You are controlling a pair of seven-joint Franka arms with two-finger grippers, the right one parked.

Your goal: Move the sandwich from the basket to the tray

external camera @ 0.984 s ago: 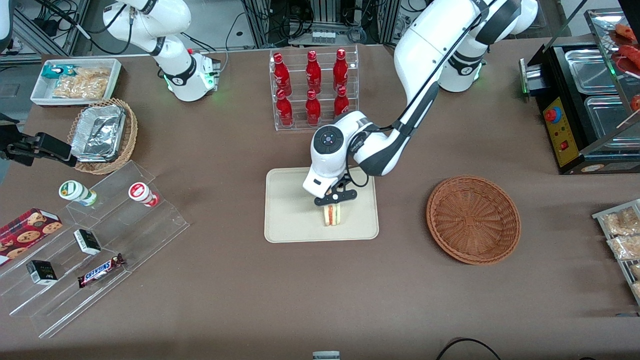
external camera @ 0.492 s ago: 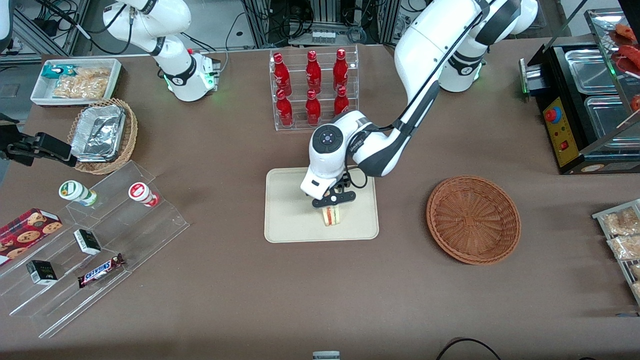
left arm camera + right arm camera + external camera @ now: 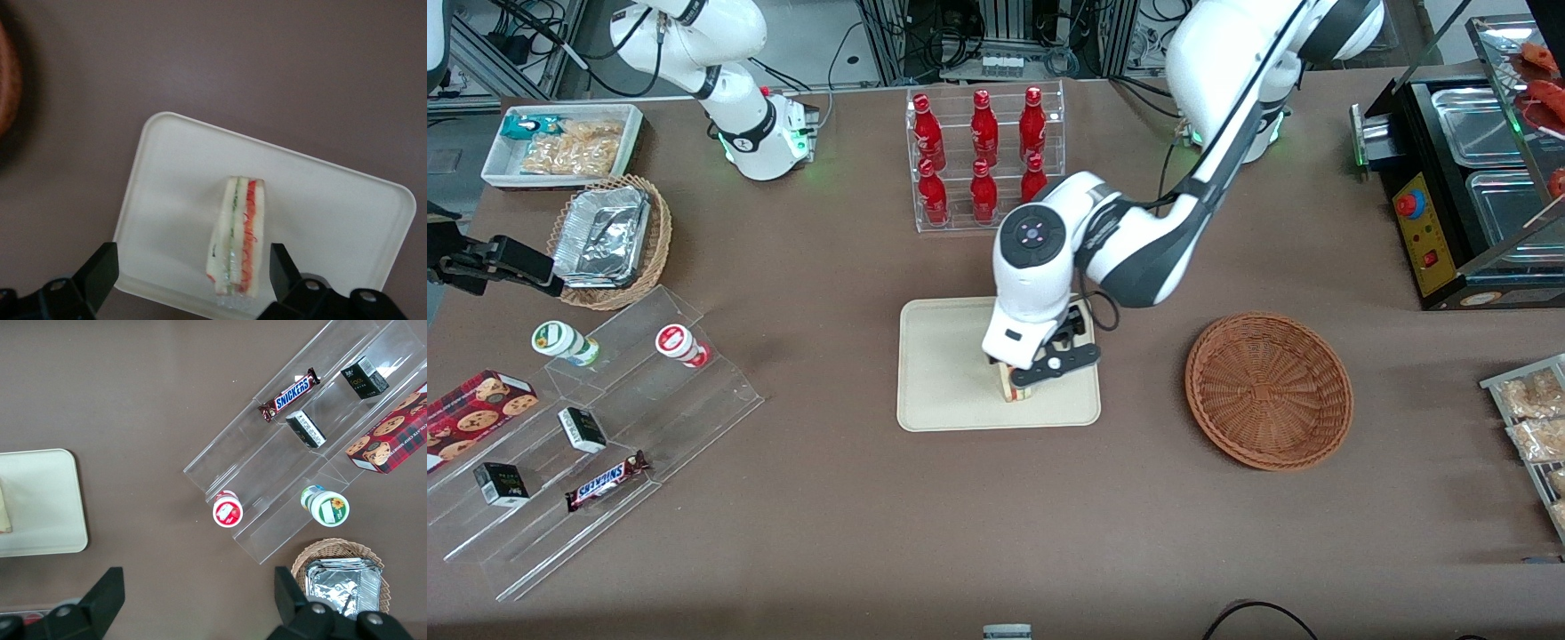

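The sandwich [image 3: 239, 247] stands on its edge on the beige tray [image 3: 320, 207], near the middle of the tray. My left gripper [image 3: 192, 273] hangs open above it, with one dark finger on each side and neither touching the bread. In the front view the gripper [image 3: 1049, 364] covers most of the sandwich [image 3: 1008, 388], which sits on the tray [image 3: 943, 373]. The reddish-brown basket [image 3: 1267, 388] lies empty beside the tray, toward the working arm's end of the table. Only the basket's rim [image 3: 5, 87] shows in the left wrist view.
A clear rack of red bottles [image 3: 983, 160] stands farther from the front camera than the tray. Toward the parked arm's end are a stepped acrylic stand with snacks [image 3: 596, 427], a tan basket of foil containers [image 3: 609, 240] and a white bin [image 3: 560, 142]. A black appliance [image 3: 1467, 187] stands at the working arm's end.
The gripper has lifted off the sandwich and shifted a little toward the basket. The sandwich stays where it was on the tray.
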